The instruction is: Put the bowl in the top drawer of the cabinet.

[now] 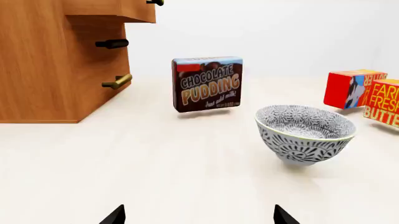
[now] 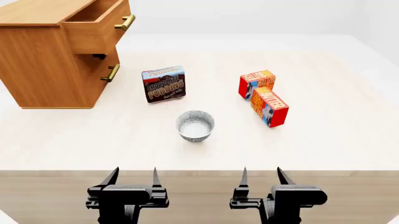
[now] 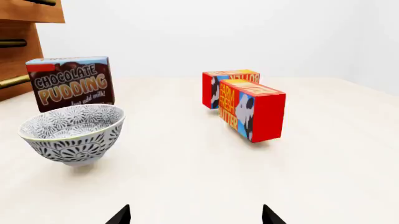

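The top drawer [image 2: 100,23] of the cabinet [image 2: 44,60] already stands pulled out, so what remains is the whole carry: grasp, lift and set the bowl inside. The bowl [image 2: 195,125] sits upright on the table [image 2: 337,140], ahead of and between the left gripper [image 2: 132,176] and right gripper [image 2: 261,176]. Both have their jaws apart and empty, well short of it.

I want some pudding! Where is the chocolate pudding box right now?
In the head view, the chocolate pudding box stands on the table left of centre, between the cabinet and the butter boxes, just behind the bowl.
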Controlling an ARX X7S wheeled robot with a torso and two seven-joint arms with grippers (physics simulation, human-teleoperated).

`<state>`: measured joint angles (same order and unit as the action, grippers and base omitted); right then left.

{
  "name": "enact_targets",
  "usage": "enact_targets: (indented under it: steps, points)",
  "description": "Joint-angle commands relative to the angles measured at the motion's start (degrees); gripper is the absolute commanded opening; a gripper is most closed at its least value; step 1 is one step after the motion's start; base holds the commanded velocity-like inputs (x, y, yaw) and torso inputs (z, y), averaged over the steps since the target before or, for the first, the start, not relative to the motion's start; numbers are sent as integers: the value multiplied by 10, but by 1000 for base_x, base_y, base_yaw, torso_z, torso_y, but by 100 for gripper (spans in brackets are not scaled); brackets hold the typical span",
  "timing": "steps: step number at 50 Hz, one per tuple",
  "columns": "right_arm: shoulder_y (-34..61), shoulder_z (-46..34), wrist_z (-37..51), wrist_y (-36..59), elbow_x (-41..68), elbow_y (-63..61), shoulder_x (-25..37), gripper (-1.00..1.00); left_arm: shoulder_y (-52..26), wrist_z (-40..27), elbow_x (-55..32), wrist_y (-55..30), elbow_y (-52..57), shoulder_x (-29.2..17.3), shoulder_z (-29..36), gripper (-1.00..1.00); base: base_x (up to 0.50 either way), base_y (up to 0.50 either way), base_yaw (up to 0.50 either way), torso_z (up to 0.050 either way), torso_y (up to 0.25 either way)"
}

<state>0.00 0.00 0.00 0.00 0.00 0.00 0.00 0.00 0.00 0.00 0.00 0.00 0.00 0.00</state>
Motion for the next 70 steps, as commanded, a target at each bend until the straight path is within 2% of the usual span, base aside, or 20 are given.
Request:
enact_targets:
  steps: [1,16,47,59,63,70]
  points:
    - [0,-10,12,4,10,-4,9,100,2,-10,-8,3,4,-9,11,100,0,0,0,0,0]
    - [-11,-37,48,0,24,-19,31,100,8,-29,-43,14,17,-31,33,100,0,0,0,2,0]
    - [-18,-58,83,11,41,-57,59,100,3,-58,-63,-18,51,-61,56,100,0,0,0,50,0]
    - [-17,-58,99,87,32,-179,87,100,-36,-67,-59,-129,168,-94,63,100,0,0,0,50,0]
    - [-2,-57,102,145,25,-232,100,100,-62,-65,-67,-193,218,-105,63,100,0,0,0,50,0]
    - [56,-33,98,317,43,-362,127,100,-147,-60,-96,-348,313,-127,52,100,0,0,0,32,0]
